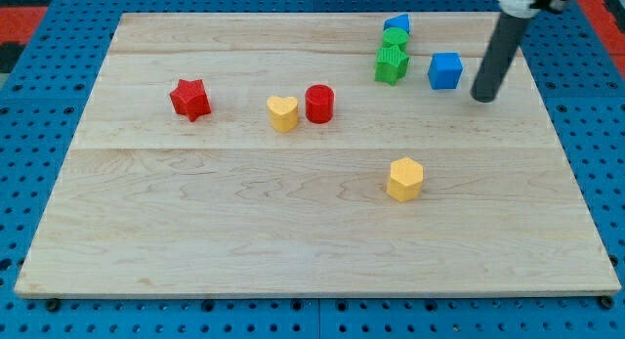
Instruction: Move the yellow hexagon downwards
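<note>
Yellow hexagon [404, 178] mid-board — my tip [483, 97] well apart, beside blue cube [445, 70]

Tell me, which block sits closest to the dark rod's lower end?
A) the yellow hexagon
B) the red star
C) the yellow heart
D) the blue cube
D: my tip stands just to the view's right of the blue cube, while the yellow hexagon lies well below it and the other two are far to the left.
</note>
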Tool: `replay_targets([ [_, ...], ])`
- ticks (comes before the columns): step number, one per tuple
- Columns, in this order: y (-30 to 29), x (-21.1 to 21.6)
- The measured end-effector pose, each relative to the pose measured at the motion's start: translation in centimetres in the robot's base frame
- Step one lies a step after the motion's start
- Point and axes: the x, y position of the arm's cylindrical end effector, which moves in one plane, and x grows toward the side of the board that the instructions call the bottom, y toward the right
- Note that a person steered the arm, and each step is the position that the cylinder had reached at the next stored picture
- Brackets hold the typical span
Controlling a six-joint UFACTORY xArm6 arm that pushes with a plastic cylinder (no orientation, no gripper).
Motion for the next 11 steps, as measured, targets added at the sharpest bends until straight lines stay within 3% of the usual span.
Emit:
replay_targets([
  [2,-4.3,-5.9],
  [3,-2.6,-6.0],
  [5,4.8,-0.1],
  [8,4.4,0.8],
  [9,4.5,2.8],
  [10,2.0,4.0],
  [11,-5.8,5.8],
])
